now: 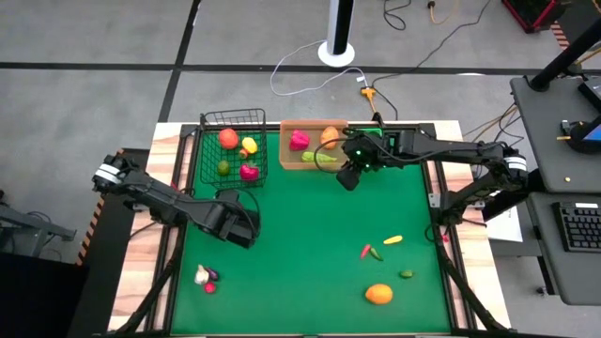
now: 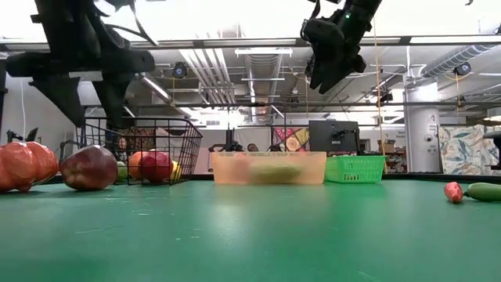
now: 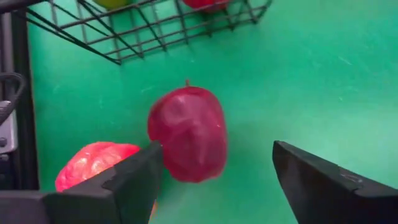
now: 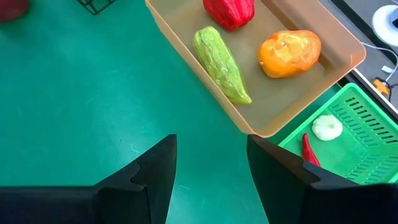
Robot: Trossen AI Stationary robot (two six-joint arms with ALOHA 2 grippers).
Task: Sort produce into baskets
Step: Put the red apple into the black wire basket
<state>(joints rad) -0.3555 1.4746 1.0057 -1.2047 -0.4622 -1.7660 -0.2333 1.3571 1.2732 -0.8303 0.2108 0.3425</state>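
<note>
Right now the left gripper (image 3: 214, 177) is held over the mat just below the wire basket (image 1: 235, 150), jaws spread wide w/ nothing between them. A dark red apple (image 3: 188, 134) is seen in the left wrist view, lying on the mat between the fingers and slightly ahead, towards the basket; a second reddish piece (image 3: 93, 163) sits beside it, partly hidden behind one finger. The apple is roundish, no real long axis; its stem points towards the basket, approx 12 o'clock on the table. Next move looks like a straight drop and close, so centring is judged the key relation. The left arm is clearly nearer.

The right gripper (image 4: 211, 165) hangs by the tan tray (image 4: 348, 46) at approx 1 o'clock, jaws part open, empty.
</note>
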